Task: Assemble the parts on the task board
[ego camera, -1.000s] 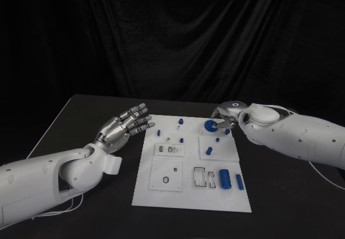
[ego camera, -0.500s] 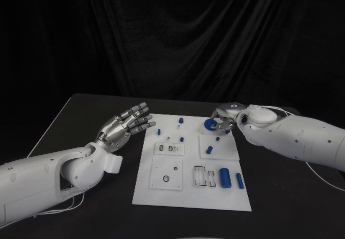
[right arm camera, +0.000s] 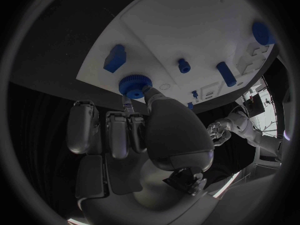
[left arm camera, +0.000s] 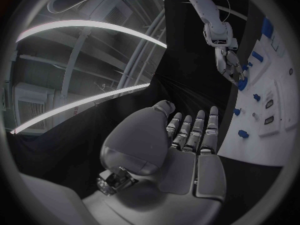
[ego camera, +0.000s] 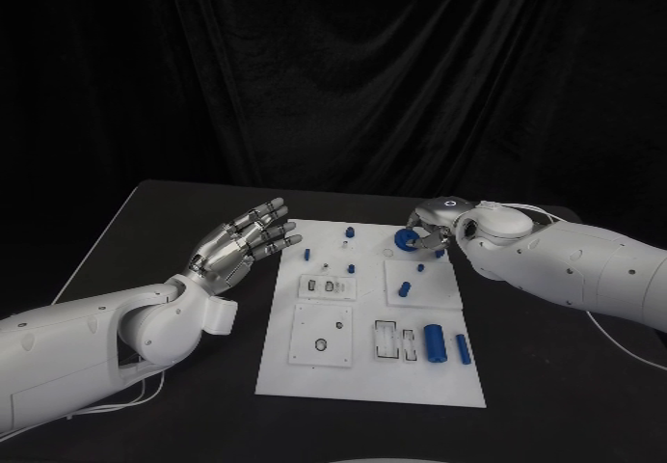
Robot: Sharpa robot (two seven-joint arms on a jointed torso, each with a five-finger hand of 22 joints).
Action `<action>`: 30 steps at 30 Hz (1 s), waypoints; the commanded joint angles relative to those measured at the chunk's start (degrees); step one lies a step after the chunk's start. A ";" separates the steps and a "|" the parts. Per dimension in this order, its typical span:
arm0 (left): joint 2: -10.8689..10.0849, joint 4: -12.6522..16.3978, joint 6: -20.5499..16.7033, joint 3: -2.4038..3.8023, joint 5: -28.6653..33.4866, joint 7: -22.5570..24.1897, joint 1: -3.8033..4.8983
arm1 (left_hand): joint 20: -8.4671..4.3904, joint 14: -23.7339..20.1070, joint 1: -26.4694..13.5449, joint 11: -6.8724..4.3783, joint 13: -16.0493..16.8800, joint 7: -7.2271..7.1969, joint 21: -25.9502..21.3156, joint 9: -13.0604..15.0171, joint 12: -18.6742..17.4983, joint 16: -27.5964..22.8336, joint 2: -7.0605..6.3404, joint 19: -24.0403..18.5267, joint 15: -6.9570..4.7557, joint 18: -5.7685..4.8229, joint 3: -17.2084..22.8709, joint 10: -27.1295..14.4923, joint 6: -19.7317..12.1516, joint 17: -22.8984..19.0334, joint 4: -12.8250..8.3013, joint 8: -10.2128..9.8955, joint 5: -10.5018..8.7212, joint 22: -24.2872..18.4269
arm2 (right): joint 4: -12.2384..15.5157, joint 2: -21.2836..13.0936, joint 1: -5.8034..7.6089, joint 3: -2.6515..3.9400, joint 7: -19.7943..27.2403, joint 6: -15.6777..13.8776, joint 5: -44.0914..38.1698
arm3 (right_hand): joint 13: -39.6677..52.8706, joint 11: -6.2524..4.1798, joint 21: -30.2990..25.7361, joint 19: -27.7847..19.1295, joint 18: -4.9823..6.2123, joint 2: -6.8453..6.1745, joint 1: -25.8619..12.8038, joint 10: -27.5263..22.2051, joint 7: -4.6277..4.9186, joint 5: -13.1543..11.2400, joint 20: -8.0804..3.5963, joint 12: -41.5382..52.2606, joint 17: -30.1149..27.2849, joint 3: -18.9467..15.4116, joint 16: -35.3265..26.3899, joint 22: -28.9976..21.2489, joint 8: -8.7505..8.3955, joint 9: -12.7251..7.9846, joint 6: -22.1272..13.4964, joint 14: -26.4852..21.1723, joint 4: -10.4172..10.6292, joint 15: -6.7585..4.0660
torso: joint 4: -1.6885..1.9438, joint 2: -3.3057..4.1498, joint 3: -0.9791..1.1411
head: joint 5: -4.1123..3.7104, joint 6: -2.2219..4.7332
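The white task board (ego camera: 364, 381) lies mid-table with small blue parts on it. My right hand (ego camera: 434, 229) hovers over the board's far right corner and pinches a round, ridged blue disc (ego camera: 408, 242) between thumb and fingers. The right wrist view shows that disc (right arm camera: 132, 84) just above the board (right arm camera: 181, 25). My left hand (ego camera: 246, 241) is raised beside the board's far left edge, fingers spread, holding nothing. The left wrist view shows its bare palm (left arm camera: 187, 152) and the right hand (left arm camera: 229, 65) across the board (left arm camera: 265, 135).
Small blue pegs (ego camera: 351, 233) stand near the far edge. A blue peg (ego camera: 405, 288) lies mid-right. Two blue cylinders (ego camera: 435, 344) lie at the near right beside clear inserts (ego camera: 390, 344). A white square plate (ego camera: 321, 349) sits near left. Black table (ego camera: 167, 222) surrounds the board.
The right hand has crept very slightly to the left with the blue disc still pinched. The left hand has stayed where it was.
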 commanded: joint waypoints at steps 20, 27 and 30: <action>-0.16 -0.24 0.87 0.05 -0.10 1.19 -0.19 | 0.25 -0.22 -0.79 0.05 -0.04 0.36 0.21 0.02 -0.06 0.22 0.10 -0.08 0.27 -0.98 0.54 -0.42 -0.27 0.00 -0.04 0.10 -0.34 0.10 | 8.03 -2.98 2.27 -0.13 1.15 -4.93 -0.32 | 15.10 -0.84 0.66 1.10 -0.45 -1.47 -0.51 5.96 -1.29 15.00 -0.92 0.31 14.82 3.60 0.38 7.81 7.40 11.88 5.42 5.97 -3.44 -0.95 | -0.11 -0.04 -0.07 | 0.69 -0.09; 0.01 -0.36 0.92 0.05 -0.10 1.06 -0.19 | 0.27 -0.16 -0.87 0.08 -0.03 0.39 0.23 0.02 0.05 0.35 0.13 -0.08 0.31 -1.02 0.71 -0.42 -0.24 0.01 -0.04 0.12 -0.34 0.11 | 10.21 -1.82 3.09 0.02 1.39 -4.66 1.26 | 15.10 -0.81 0.94 1.37 -0.53 -1.61 -0.79 5.96 -1.23 14.95 -0.90 0.31 15.08 3.70 0.57 8.05 7.65 12.44 5.40 6.11 -3.43 -0.94 | -0.06 0.03 -0.13 | 0.67 0.01; 0.11 -0.43 0.95 0.05 -0.10 1.01 -0.20 | 0.27 -0.16 -0.87 0.08 -0.03 0.39 0.23 0.02 0.05 0.35 0.13 -0.08 0.31 -1.02 0.71 -0.42 -0.24 0.01 -0.04 0.12 -0.34 0.11 | 10.20 -0.75 3.19 0.05 1.36 -3.74 1.83 | 15.10 -0.71 0.93 1.41 -0.53 -1.65 -0.99 5.96 -1.13 14.25 -0.85 0.31 15.09 3.88 0.58 8.11 7.84 13.02 5.30 6.12 -3.44 -0.86 | -0.06 0.05 -0.11 | 0.66 0.13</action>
